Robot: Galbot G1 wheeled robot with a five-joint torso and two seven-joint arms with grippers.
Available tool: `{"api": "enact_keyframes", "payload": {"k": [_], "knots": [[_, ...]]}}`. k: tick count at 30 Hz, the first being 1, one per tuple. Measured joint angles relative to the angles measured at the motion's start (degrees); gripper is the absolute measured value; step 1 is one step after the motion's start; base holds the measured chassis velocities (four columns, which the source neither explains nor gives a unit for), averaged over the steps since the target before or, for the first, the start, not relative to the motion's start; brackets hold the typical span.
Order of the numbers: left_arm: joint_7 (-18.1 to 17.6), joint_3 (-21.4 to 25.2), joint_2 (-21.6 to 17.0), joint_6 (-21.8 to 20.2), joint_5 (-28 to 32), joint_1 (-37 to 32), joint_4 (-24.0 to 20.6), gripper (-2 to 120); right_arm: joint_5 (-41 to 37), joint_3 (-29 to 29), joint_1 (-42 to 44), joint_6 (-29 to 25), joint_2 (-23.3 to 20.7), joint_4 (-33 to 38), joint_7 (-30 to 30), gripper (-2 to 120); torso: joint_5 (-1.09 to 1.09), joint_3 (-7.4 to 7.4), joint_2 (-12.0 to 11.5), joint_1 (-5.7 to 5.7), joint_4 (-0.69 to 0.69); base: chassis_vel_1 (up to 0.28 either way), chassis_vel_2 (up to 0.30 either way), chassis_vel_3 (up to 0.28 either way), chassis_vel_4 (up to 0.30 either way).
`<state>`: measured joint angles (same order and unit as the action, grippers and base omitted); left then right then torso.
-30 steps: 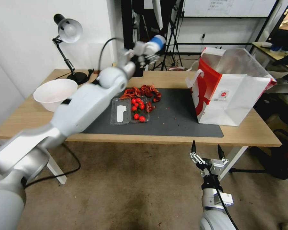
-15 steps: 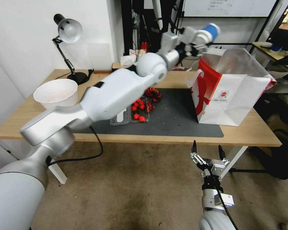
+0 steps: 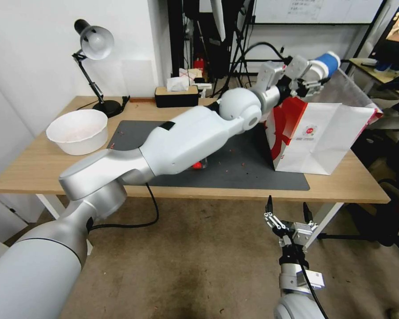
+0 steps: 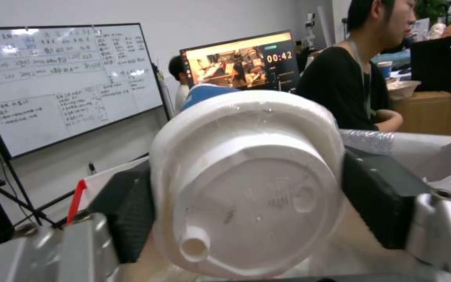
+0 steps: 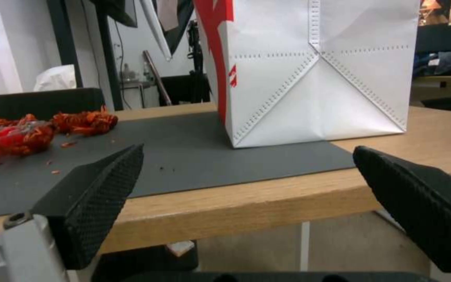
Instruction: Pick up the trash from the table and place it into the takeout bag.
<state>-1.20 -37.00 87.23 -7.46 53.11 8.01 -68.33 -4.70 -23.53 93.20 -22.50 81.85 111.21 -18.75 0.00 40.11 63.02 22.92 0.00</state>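
Observation:
My left gripper is opening around the white-lidded blue cup, on its side just above the open mouth of the takeout bag at the table's right end. In the left wrist view the cup's white lid sits between the black pads of the left gripper, with the bag's rim behind. A paper bowl stands at the table's left. My right gripper hangs open below the table's front edge; the right wrist view shows it facing the bag.
My left arm spans the dark mat, hiding most of the red scraps; those scraps lie on the mat. A desk lamp and a black tissue box stand at the table's back. Stands and a whiteboard are behind.
The left arm has swung right with the blue cup, from over the table's back middle to above the bag's mouth. The right arm has not moved.

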Motion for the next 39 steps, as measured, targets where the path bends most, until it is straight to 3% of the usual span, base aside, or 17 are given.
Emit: {"api": "enact_keyframes", "payload": {"k": [6,16,25,28,33,39], "knots": [[-0.2,0.4,-1.0,0.1,-0.3,-0.4,0.0,98,0.0,0.0,0.0,0.0,0.0,-0.1,0.0,100,-0.01,0.00,0.0,0.00,0.00,0.000,0.000,0.000,0.000],[-1.3,3.1,-4.5,0.1,-0.2,-2.1,-3.1,100,0.1,0.0,-0.2,0.0,0.1,0.0,0.0,100,-0.01,0.00,0.0,0.00,-0.02,0.000,0.000,0.000,0.000],[-1.6,7.9,-13.1,0.1,-0.5,-6.8,-6.3,100,0.2,-0.1,0.0,0.0,0.1,0.1,0.0,100,-0.03,-0.01,0.0,0.00,0.01,0.000,0.000,0.000,0.000],[-1.6,10.7,-17.3,0.4,-1.9,-10.5,-7.2,100,0.2,0.0,-0.1,0.1,0.0,0.3,0.0,100,-0.02,0.00,0.0,0.00,0.00,0.000,0.000,0.000,0.000],[-1.5,14.1,-21.0,1.1,-3.2,-15.2,-9.0,100,0.2,0.0,0.0,0.2,-0.1,0.4,0.0,100,-0.03,0.00,0.0,0.00,0.01,0.000,0.000,0.000,0.000],[-1.3,20.7,-26.0,1.7,-4.6,-23.5,-14.2,100,0.3,0.1,0.0,0.3,-0.4,0.5,0.1,100,-0.01,-0.01,0.0,0.00,0.00,0.000,0.000,0.000,0.000]]}}
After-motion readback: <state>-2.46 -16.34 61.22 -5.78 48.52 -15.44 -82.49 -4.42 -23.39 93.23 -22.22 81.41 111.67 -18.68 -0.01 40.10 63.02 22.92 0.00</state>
